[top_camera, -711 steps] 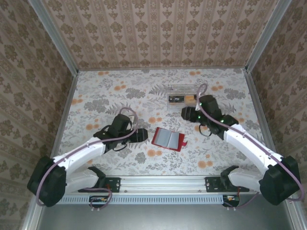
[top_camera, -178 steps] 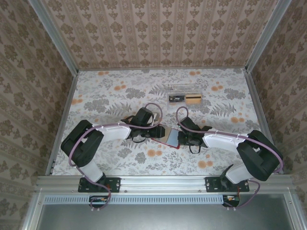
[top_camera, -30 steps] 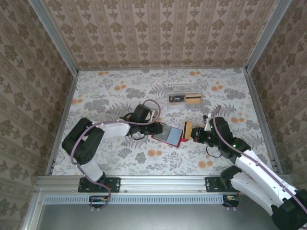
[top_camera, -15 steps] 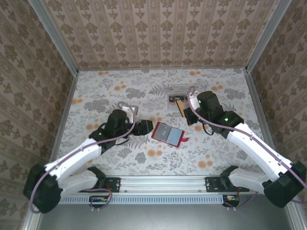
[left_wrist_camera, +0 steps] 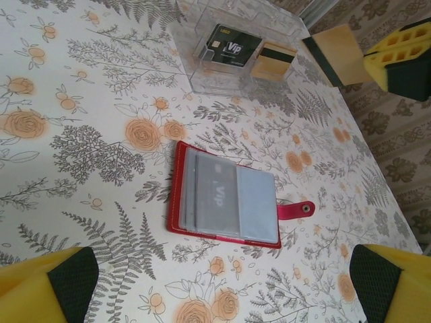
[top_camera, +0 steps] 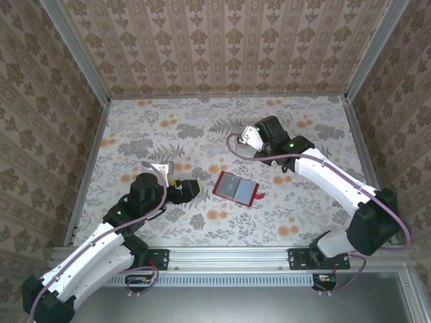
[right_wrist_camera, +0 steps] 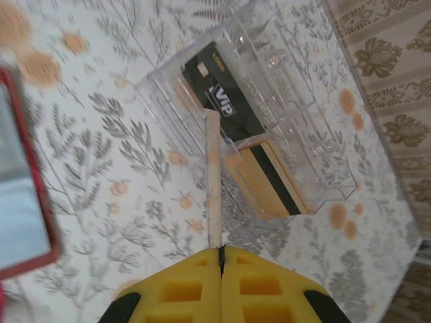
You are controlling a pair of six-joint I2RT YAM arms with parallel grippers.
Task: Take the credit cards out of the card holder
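Note:
The red card holder (top_camera: 236, 187) lies open and flat on the floral table, its grey-blue pockets (left_wrist_camera: 225, 202) up and its tab (left_wrist_camera: 297, 210) pointing right. A card marked "Vip" (left_wrist_camera: 217, 196) shows through one pocket. My left gripper (top_camera: 190, 190) is open just left of the holder, with nothing between its fingers (left_wrist_camera: 47, 282). My right gripper (right_wrist_camera: 221, 250) is shut on a tan credit card (right_wrist_camera: 214, 175), seen edge-on. It hangs over the clear tray (right_wrist_camera: 296, 128) at the back. In the left wrist view that tan credit card (left_wrist_camera: 340, 57) is near the top right.
The clear tray (left_wrist_camera: 202, 74) holds a black VIP card (left_wrist_camera: 225, 48) and a tan card with a black stripe (left_wrist_camera: 275, 59). Patterned walls close off the table on three sides. A metal rail (top_camera: 229, 259) runs along the near edge.
My left gripper let go of the card holder, opened wide and pulled back to the near left. My right gripper carried the tan card from beside the holder to above the clear tray.

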